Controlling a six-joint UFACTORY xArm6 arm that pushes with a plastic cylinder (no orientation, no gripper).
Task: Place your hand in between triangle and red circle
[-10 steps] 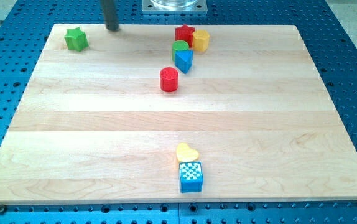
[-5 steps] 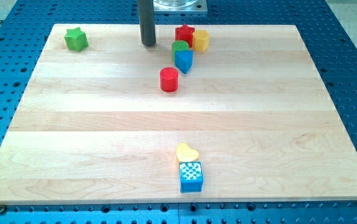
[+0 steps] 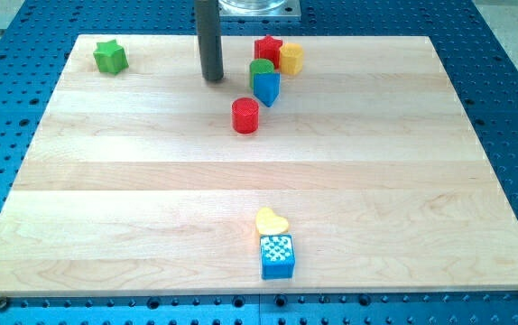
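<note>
The red circle block (image 3: 245,116) sits on the wooden board (image 3: 106,181) above its middle. The blue triangle block (image 3: 265,88) lies just up and right of it, a small gap between them. My tip (image 3: 211,78) is the lower end of the dark rod, which comes down from the view's top. It rests on the board to the upper left of the red circle and to the left of the triangle, touching neither.
A green circle block (image 3: 261,68), a red star block (image 3: 268,49) and a yellow block (image 3: 291,58) cluster above the triangle. A green star block (image 3: 110,57) sits at the top left. A yellow heart block (image 3: 271,221) and a blue cube (image 3: 277,256) sit near the bottom.
My tip has moved right from near the green star, then a little down the view, toward the red circle and triangle. No block has moved.
</note>
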